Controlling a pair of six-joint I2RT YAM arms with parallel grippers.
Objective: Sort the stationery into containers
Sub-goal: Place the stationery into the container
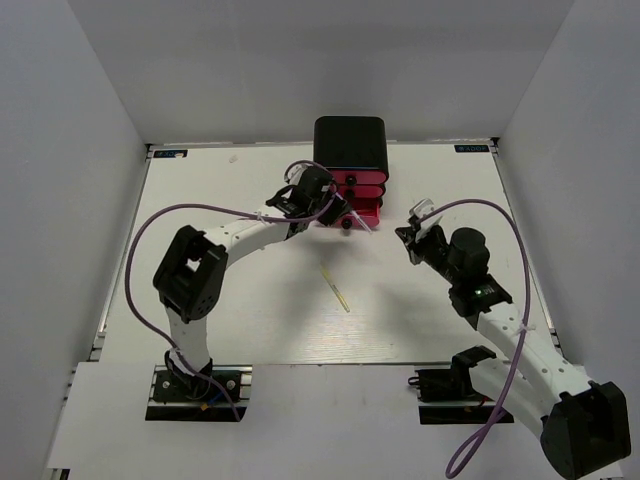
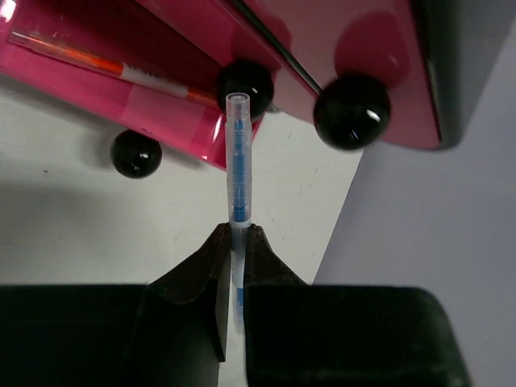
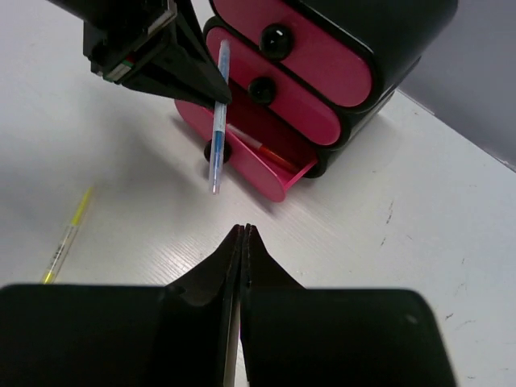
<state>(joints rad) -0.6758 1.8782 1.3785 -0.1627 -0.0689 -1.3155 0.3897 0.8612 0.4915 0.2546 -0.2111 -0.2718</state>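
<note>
Left wrist: thin clear blue-cored pen tight in left tool; right tool closed, empty

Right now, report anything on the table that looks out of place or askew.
One yellow pen lies loose at mid-table, slanted, apart from the cabinet. The bottom drawer stands pulled out with an orange pen inside; the two above are shut. Nothing looks spilled or damaged.
</note>
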